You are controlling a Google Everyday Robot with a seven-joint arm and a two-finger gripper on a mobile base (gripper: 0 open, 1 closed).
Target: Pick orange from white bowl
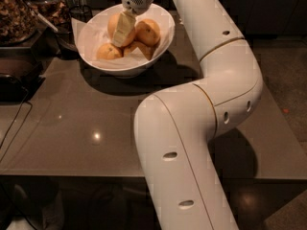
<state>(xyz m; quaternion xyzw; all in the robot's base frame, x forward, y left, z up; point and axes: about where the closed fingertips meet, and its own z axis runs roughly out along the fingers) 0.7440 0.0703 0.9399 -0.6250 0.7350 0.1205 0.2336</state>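
The white bowl (160,20) stands at the back of the dark table, lined with white paper and holding several oranges. My gripper (121,30) reaches down into it from above. One pale finger (123,28) lies across the front of the largest orange (113,24) at the bowl's back left; the other finger is hidden behind the fruit. The gripper is closing around this orange, which sits on top of the pile. The orange with a dark dot (148,31) is to its right. Two smaller oranges (109,51) lie lower in front.
My white arm (192,128) arcs over the right half of the grey table (72,128). Jars and a container of dark snacks (17,13) stand at the back left beside the bowl. A dark appliance (14,80) and a cable (12,123) are at the left edge.
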